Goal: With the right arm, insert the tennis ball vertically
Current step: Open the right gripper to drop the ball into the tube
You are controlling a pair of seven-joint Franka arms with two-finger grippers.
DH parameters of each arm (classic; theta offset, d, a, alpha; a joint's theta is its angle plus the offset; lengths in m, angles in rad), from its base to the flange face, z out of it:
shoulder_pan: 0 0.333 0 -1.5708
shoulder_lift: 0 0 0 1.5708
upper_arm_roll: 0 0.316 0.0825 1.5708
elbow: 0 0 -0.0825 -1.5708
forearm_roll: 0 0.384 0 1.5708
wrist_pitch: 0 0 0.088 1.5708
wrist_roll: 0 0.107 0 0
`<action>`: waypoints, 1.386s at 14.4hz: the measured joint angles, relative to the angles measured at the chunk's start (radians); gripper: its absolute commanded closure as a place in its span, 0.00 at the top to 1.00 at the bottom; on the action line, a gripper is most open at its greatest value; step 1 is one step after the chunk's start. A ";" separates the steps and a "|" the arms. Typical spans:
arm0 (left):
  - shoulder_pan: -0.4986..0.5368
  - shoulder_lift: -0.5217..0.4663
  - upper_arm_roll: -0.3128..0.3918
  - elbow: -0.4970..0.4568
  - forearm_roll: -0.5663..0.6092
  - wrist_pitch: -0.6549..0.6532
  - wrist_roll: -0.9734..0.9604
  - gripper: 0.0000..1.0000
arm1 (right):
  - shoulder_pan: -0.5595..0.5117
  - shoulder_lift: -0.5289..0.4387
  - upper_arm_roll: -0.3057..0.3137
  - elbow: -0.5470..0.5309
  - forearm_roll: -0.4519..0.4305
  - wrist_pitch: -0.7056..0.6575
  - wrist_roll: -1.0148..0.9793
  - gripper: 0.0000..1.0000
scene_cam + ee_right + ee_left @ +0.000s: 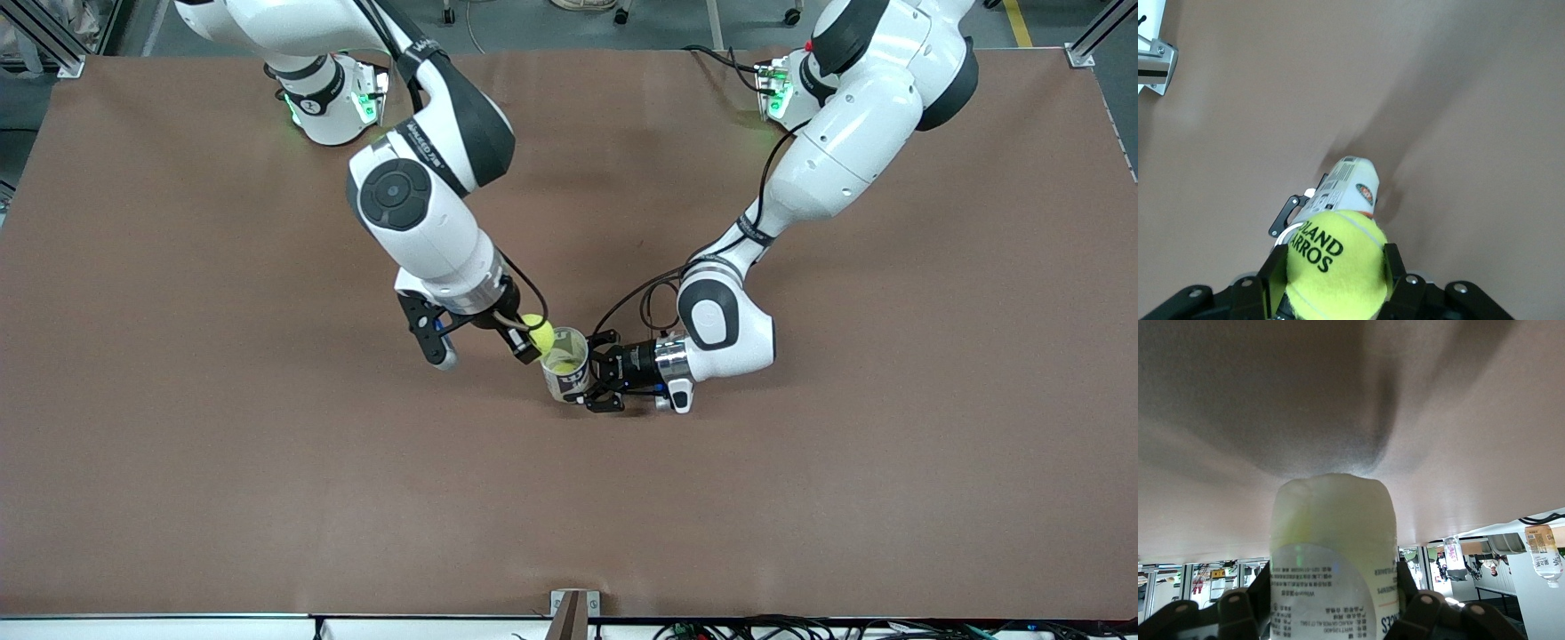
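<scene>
A clear tennis ball can (566,366) with a white label stands upright on the brown table, its open mouth up and yellow showing inside. My left gripper (601,380) is shut on the can's side and holds it; the can (1333,553) fills the left wrist view between the fingers. My right gripper (532,340) is shut on a yellow tennis ball (540,333), held just above the can's rim on the side toward the right arm's end. In the right wrist view the ball (1335,263) with black lettering sits between the fingers, with the can (1345,187) just past it.
The brown table (267,480) spreads wide on all sides of the can. A small metal bracket (569,613) sits at the table's edge nearest the front camera. The two arm bases stand at the table's top edge.
</scene>
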 measured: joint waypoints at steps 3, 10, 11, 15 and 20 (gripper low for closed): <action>0.000 0.000 0.000 0.000 0.000 0.000 0.000 0.73 | 0.008 0.035 0.000 0.042 0.000 0.006 0.040 0.02; 0.000 0.000 0.000 0.000 0.000 0.000 0.000 0.73 | 0.035 0.074 0.000 0.056 0.000 0.045 0.070 0.50; 0.000 0.000 0.000 0.000 0.000 0.000 0.000 0.73 | 0.035 0.075 0.000 0.058 0.000 0.045 0.070 0.91; 0.000 0.000 0.000 0.000 0.000 0.000 0.000 0.73 | 0.035 0.075 0.000 0.061 0.000 0.045 0.072 1.00; -0.001 0.000 0.002 0.000 -0.001 0.002 0.000 0.73 | 0.021 0.075 -0.016 0.074 0.000 0.043 0.060 1.00</action>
